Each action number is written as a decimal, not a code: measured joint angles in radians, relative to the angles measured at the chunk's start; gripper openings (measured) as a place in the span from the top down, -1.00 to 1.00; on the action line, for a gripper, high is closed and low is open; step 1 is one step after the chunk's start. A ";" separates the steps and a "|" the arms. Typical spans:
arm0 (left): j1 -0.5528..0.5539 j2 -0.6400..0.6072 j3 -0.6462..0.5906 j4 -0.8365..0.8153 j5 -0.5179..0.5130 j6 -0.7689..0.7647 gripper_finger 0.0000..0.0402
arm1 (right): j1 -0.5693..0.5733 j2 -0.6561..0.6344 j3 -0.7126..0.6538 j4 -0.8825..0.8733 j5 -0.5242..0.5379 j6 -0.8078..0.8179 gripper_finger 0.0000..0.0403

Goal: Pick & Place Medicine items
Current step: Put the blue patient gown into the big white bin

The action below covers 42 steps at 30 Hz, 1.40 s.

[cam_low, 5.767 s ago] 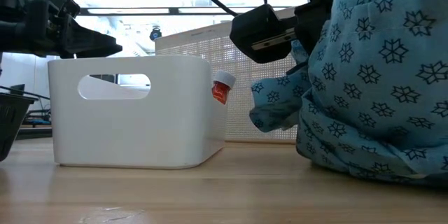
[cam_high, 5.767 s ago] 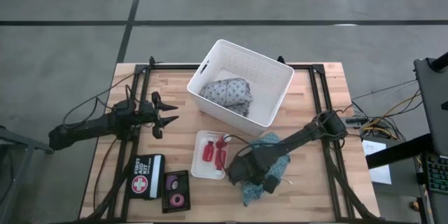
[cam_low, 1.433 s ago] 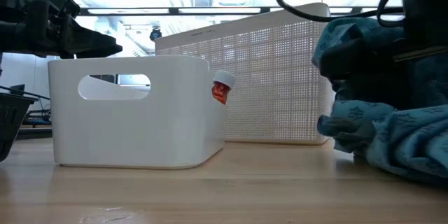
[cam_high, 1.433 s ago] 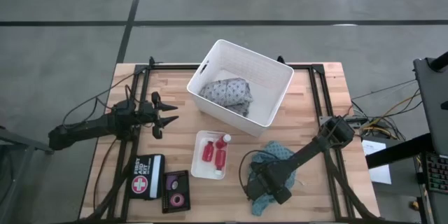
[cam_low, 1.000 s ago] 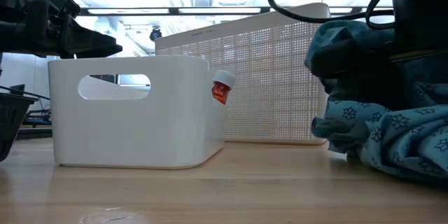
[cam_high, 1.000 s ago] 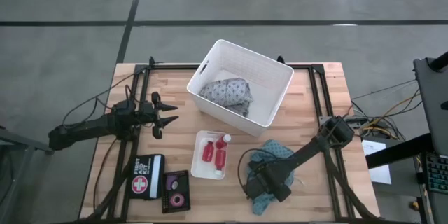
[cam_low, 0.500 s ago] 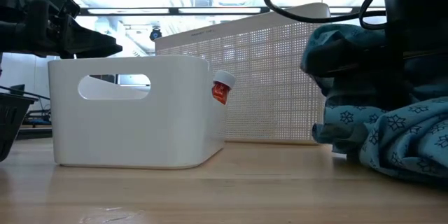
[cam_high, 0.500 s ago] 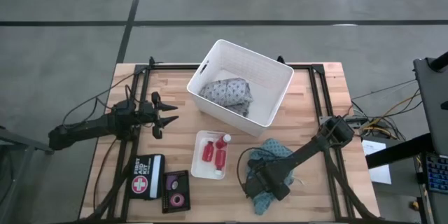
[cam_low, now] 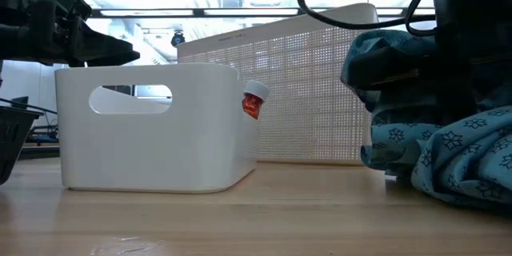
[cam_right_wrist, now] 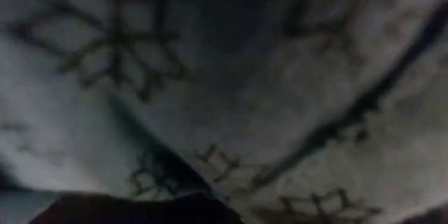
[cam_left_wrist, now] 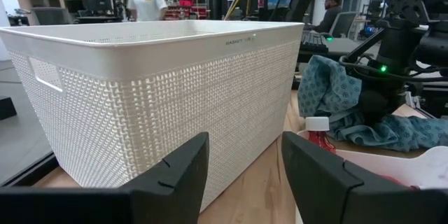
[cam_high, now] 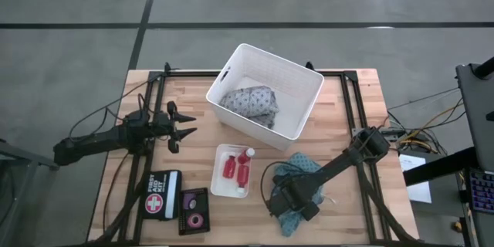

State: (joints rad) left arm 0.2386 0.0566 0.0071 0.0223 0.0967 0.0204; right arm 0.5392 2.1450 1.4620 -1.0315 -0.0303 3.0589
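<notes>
**A:** Where are the small red bottles with white caps [cam_high: 235,169] placed right now?

**B:** They're laid in the small white rectangular tray [cam_high: 219,186] in the middle of the light wooden surface [cam_high: 193,116], just in front of the big white perforated plastic basket [cam_high: 306,100], where a grey patterned cloth bundle [cam_high: 252,101] is held. The pink tape roll [cam_high: 195,219] is kept in a dark case [cam_high: 184,210] next to a black first aid pouch [cam_high: 161,195].

**A:** And the end effectors?

**B:** The right end effector [cam_high: 287,204] is pressed down into the crumpled blue star-patterned cloth [cam_high: 299,167] beside the tray; whether it's apart or together can't be told, only fabric is seen by its wrist camera. The left end effector [cam_high: 184,124] is parked well off to the left of the basket, fingers [cam_left_wrist: 175,170] spread apart, nothing held.
</notes>
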 joint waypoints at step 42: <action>0.000 0.000 0.000 0.000 0.000 0.000 0.08 | -0.006 -0.031 0.066 -0.112 0.120 -0.353 0.58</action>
State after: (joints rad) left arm 0.2389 0.0566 0.0071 0.0222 0.0967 0.0208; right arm 0.5331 2.1139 1.5276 -1.1431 0.0893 2.7056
